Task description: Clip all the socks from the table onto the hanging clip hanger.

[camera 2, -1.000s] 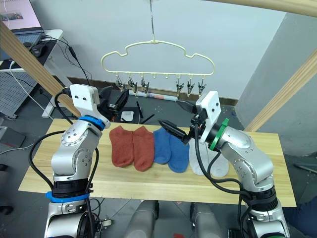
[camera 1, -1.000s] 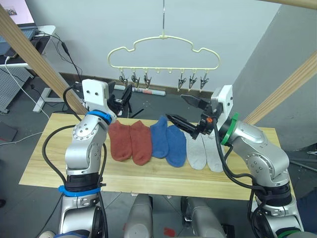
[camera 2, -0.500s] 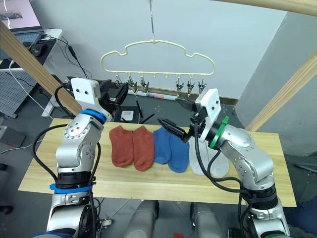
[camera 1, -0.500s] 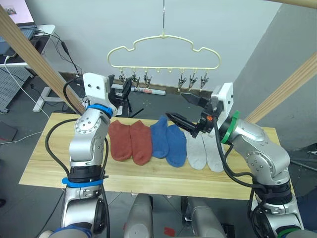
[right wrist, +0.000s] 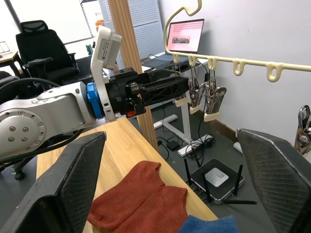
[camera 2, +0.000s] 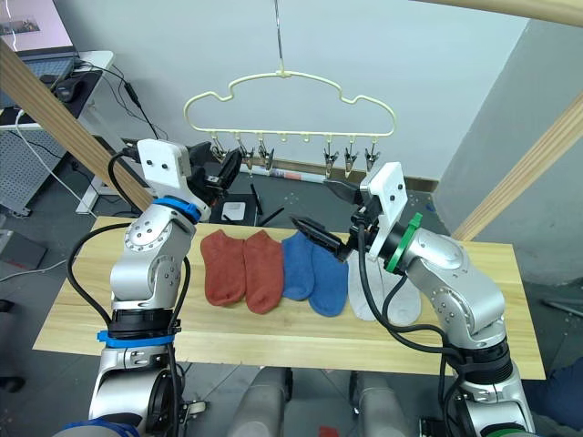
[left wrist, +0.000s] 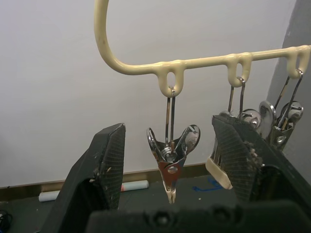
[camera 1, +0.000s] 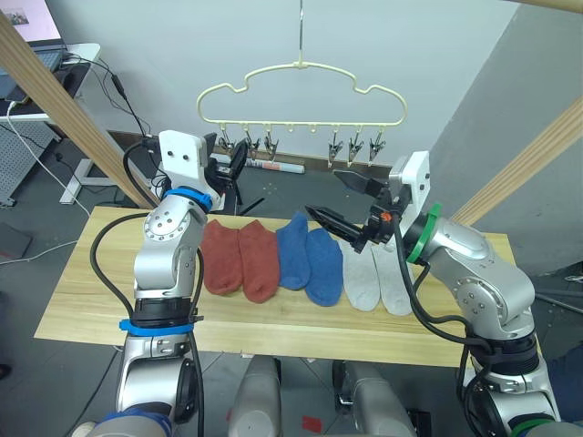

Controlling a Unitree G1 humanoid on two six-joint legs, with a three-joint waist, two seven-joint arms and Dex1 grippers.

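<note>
Right pincer wide open, left part open, both empty, left pincer (left wrist: 170,160) flanking clip (left wrist: 171,162)

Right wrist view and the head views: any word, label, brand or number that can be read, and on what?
None can be read.
Laptop screen: pink window with dark lines, too small to read.
Monitor: pale picture, no legible text.
Socks, clip hanger, table: no print or label visible.

Both arms raised, the left gripper (camera 1: 233,165) and the right gripper (camera 1: 342,198) hold their fingers spread apart.
</note>
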